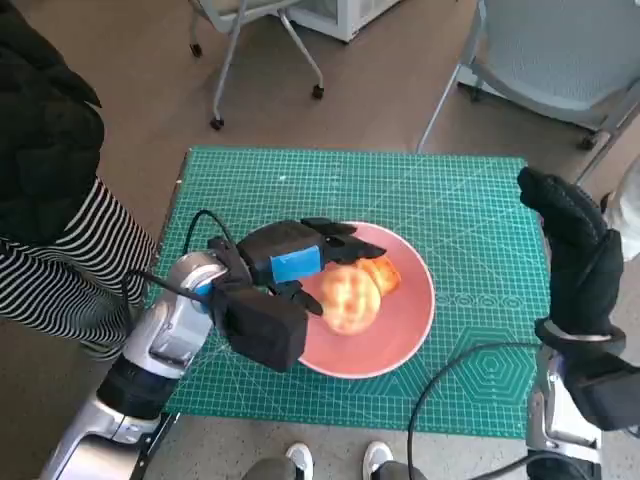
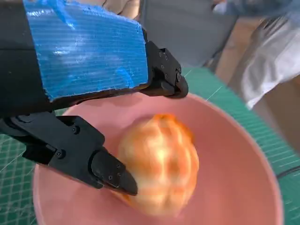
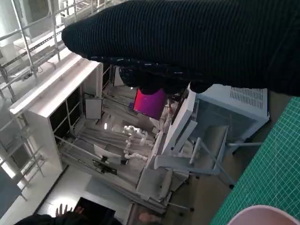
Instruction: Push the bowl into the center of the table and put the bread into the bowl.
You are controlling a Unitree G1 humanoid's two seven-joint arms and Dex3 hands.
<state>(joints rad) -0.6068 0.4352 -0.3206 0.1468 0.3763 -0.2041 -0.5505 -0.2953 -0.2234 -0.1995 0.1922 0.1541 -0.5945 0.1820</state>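
- The left hand (image 1: 290, 262) reaches over the pink bowl (image 1: 405, 335) from its left side. Its black fingers (image 2: 110, 174) are spread apart around the bread (image 1: 350, 297).
- One lower finger touches the side of the bread. The upper fingers (image 2: 164, 77) stick out over the far rim of the bowl, clear of the bread. I cannot tell if the hand really grips the bread or only touches it.
- The bread is round and golden, with a criss-cross top. It is inside the bowl, on the side near the left hand. In the head view a smaller orange lump (image 1: 383, 274) shows just behind it; I cannot tell what that is.
- The bowl sits on the green mat (image 1: 470, 220), about in the middle of the table.
- The right hand (image 1: 575, 255), in its black glove, is up in the air over the right edge of the mat, well away from the bowl. It holds nothing. Its fingers look bent in a little, but I cannot tell how far.
- A black cable (image 1: 455, 385) lies in a loop on the mat near the right arm.
- A person in striped trousers (image 1: 55, 265) stands by the left side of the table.
- A chair (image 1: 560, 50) is behind the table. Two white shoe tips (image 1: 335, 458) show at the near edge.
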